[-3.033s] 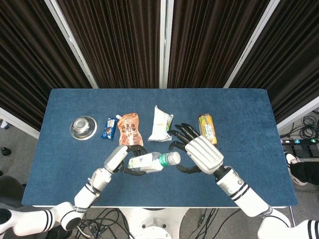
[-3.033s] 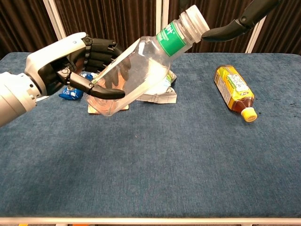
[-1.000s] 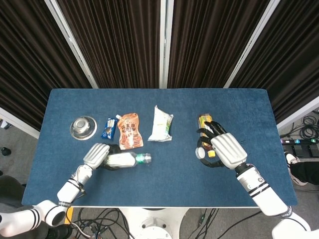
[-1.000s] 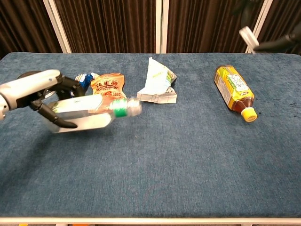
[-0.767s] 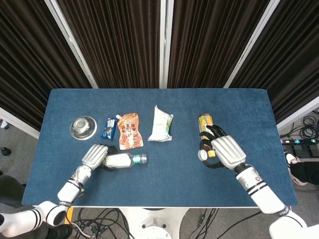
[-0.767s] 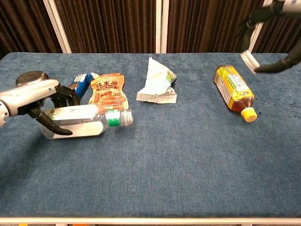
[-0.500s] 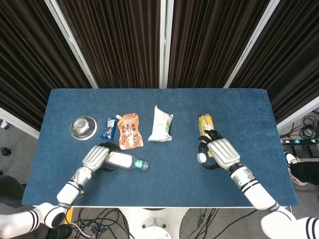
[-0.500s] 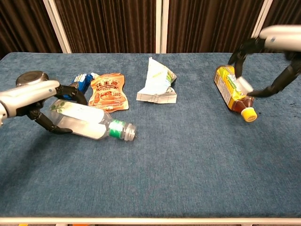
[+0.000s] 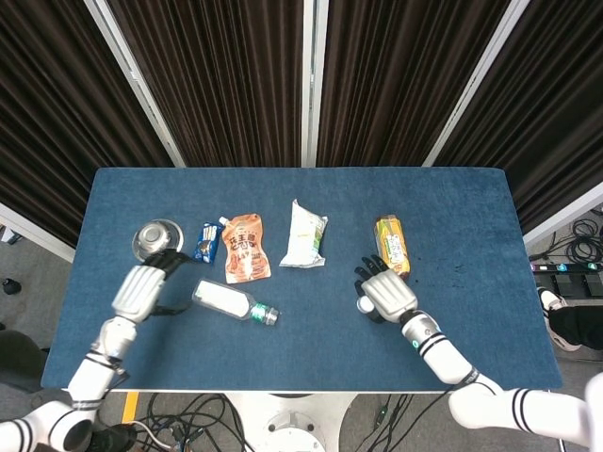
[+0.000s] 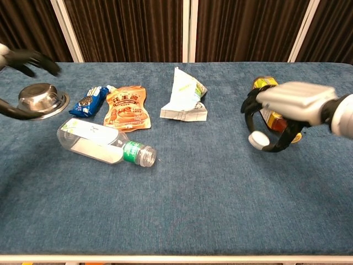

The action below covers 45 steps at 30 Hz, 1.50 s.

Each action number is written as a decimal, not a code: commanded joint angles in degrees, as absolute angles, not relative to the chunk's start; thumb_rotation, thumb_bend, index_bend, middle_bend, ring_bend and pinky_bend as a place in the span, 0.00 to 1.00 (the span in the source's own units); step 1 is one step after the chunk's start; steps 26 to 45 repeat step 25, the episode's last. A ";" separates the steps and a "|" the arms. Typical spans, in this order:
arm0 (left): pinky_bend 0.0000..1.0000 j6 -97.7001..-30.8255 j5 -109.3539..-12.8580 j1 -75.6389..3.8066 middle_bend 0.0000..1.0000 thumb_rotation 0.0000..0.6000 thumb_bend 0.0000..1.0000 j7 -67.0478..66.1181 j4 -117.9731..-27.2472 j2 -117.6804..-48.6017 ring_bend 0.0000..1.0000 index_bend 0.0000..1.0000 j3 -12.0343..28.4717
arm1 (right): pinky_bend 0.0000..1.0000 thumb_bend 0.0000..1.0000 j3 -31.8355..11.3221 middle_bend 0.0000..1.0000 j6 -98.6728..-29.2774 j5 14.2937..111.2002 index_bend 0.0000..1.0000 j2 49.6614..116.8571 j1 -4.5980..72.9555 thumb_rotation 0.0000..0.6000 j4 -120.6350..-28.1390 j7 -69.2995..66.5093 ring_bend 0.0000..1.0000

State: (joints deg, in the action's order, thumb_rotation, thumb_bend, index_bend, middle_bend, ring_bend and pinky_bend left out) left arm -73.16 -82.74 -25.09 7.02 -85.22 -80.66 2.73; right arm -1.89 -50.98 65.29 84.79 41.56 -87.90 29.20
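Clear bottle (image 10: 105,144): uncapped, lying on the surface, released. Left robot hand (image 9: 143,287): fingers apart, empty, just beside it. Right robot hand (image 10: 284,113): pinching white cap (image 10: 257,139) low, setting-down stage; next, release gently.

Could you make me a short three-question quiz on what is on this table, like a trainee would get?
1. True or false: the clear bottle lies on its side with its neck open.
2. What does the right hand hold? A) a white cap B) the steel bowl C) a snack bag
3. Fill in: the left hand holds ____.

Key:
1. True; no cap sits on it.
2. A; the cap is pinched low over the blue table, in front of the amber bottle.
3. Nothing; its fingers are apart beside the clear bottle, near the bowl.
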 commanded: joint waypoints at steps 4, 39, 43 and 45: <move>0.22 -75.88 -81.61 -21.89 0.22 1.00 0.16 7.25 -85.87 -77.06 0.13 0.24 2.88 | 0.00 0.29 -0.52 0.10 -52.68 65.83 0.18 85.85 40.54 1.00 -87.24 30.26 0.00; 0.17 -93.41 -82.10 -5.82 0.23 1.00 0.16 -2.46 -93.66 -66.40 0.13 0.26 -0.57 | 0.00 0.29 6.56 0.03 -96.83 87.64 0.06 62.45 8.60 1.00 -92.52 -1.27 0.00; 0.17 -93.41 -82.10 -5.82 0.23 1.00 0.16 -2.46 -93.66 -66.40 0.13 0.26 -0.57 | 0.00 0.29 6.56 0.03 -96.83 87.64 0.06 62.45 8.60 1.00 -92.52 -1.27 0.00; 0.17 -93.41 -82.10 -5.82 0.23 1.00 0.16 -2.46 -93.66 -66.40 0.13 0.26 -0.57 | 0.00 0.29 6.56 0.03 -96.83 87.64 0.06 62.45 8.60 1.00 -92.52 -1.27 0.00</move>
